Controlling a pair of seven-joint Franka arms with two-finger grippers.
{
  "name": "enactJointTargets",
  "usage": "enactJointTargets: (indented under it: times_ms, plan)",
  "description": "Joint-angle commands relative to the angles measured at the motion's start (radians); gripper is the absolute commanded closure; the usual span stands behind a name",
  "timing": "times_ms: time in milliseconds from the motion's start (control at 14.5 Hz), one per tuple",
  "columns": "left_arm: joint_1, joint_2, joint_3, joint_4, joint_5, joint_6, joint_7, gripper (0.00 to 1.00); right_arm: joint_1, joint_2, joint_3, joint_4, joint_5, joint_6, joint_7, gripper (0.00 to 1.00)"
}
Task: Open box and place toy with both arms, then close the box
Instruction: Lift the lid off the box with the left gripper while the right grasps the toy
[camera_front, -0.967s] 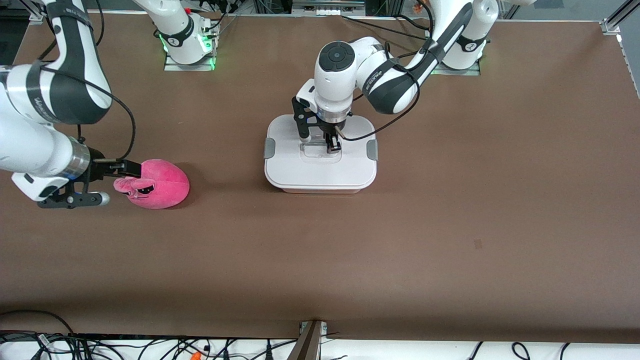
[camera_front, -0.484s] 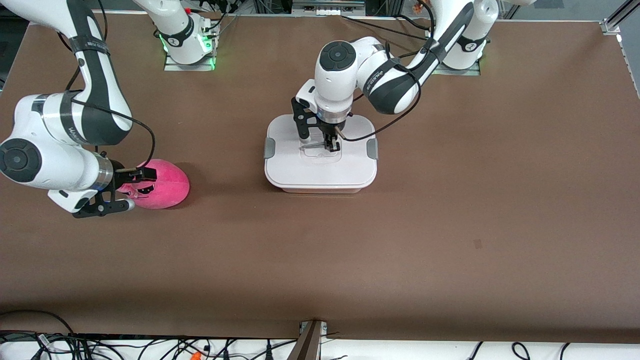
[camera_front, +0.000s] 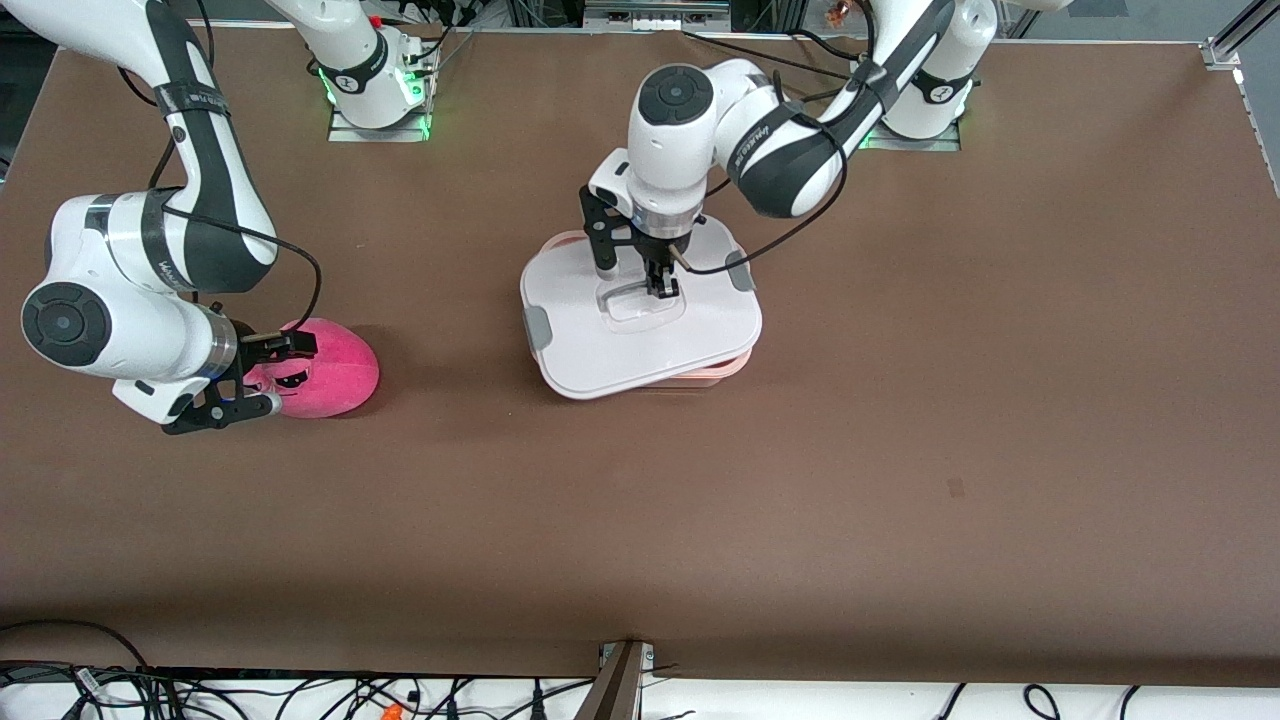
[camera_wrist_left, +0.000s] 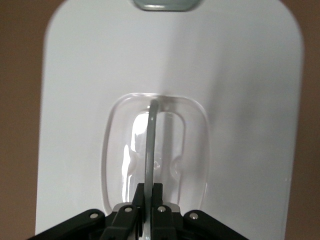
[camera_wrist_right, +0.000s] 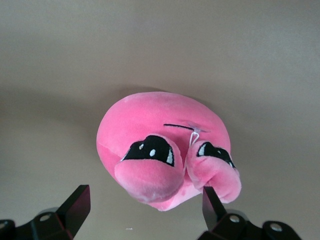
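The white lid with grey side clips hangs tilted and twisted over the pale pink tub, whose rim shows under its edges. My left gripper is shut on the lid's clear handle, which stands upright from its recess in the lid. The pink plush toy lies on the table toward the right arm's end. My right gripper is open and still well above the toy. In the right wrist view its fingers flank the snout of the toy.
The brown table spreads wide around the box and the toy. Both arm bases stand along the table edge farthest from the front camera. A metal post and loose cables sit at the edge nearest the camera.
My left gripper has lifted the lid off the tub and twisted it, so the pink rim now shows. My right gripper has swung closer to the toy's face.
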Motion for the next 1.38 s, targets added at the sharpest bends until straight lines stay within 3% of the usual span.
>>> enactJointTargets:
  times_ms: [0,276,484,622,898,1106,1313]
  plan:
    - [0.016,-0.062,-0.025,0.063,-0.001,-0.192,-0.043,1.00,0.000,-0.023,0.002,-0.041,-0.019,0.028,-0.016,0.02]
    - [0.099,-0.150,-0.025,0.123,-0.087,-0.413,-0.051,1.00,0.000,-0.023,0.002,-0.073,-0.019,0.066,-0.017,0.03]
    - [0.194,-0.199,-0.026,0.163,-0.087,-0.548,-0.032,1.00,0.000,-0.020,0.002,-0.075,-0.017,0.072,-0.016,0.14]
    - [0.251,-0.199,-0.023,0.234,-0.084,-0.675,-0.005,1.00,0.000,-0.020,0.002,-0.075,-0.017,0.071,-0.016,0.37]
    - [0.418,-0.199,-0.023,0.265,-0.073,-0.766,0.067,1.00,0.000,-0.025,0.002,-0.070,-0.008,0.060,-0.010,0.98]
    - [0.518,-0.196,-0.019,0.269,-0.072,-0.771,0.170,1.00,0.000,-0.049,0.002,-0.052,-0.003,0.055,0.006,1.00]
    - [0.562,-0.188,-0.016,0.275,-0.043,-0.772,0.289,1.00,0.003,-0.104,0.046,0.029,-0.002,-0.083,0.102,1.00]
